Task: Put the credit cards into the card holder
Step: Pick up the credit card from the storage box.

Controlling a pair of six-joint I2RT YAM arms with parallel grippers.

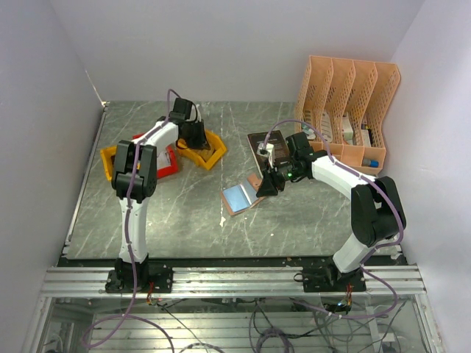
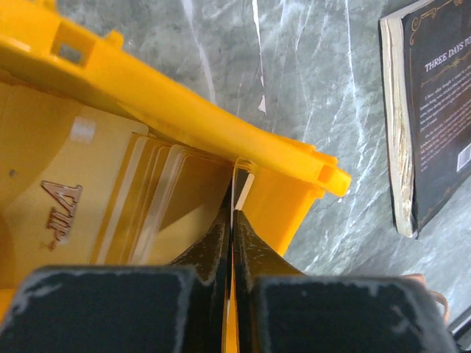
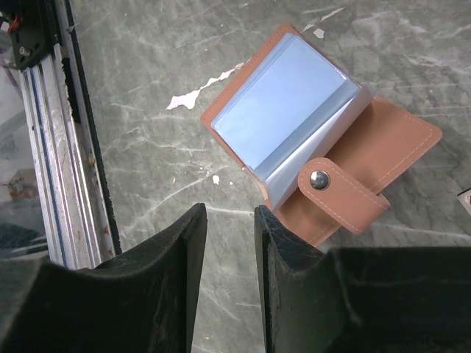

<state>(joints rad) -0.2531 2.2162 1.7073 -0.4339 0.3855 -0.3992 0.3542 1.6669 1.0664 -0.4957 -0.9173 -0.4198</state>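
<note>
L gripper (image 2: pixel 232 215) jaws were pressed together in yellow bin (image 2: pixel 184 103), apparently pinching gold card (image 2: pixel 242 185) edge-on for lifting. R gripper (image 3: pixel 228 215) hung part-spread, empty, beside card holder (image 3: pixel 386 140), laid open on worktop (image 3: pixel 147 73).

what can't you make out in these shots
- left wrist: how many gold cards sit in the yellow bin; they overlap, and the left gripper covers their ends
- left wrist: book title, cut by the right edge
- right wrist: card holder near corner, behind the right gripper finger

Matt stitched leather-like card holder (image 3: pixel 386 147); glossy yellow plastic bin (image 2: pixel 162 95); smooth marbled table (image 2: pixel 309 88)
</note>
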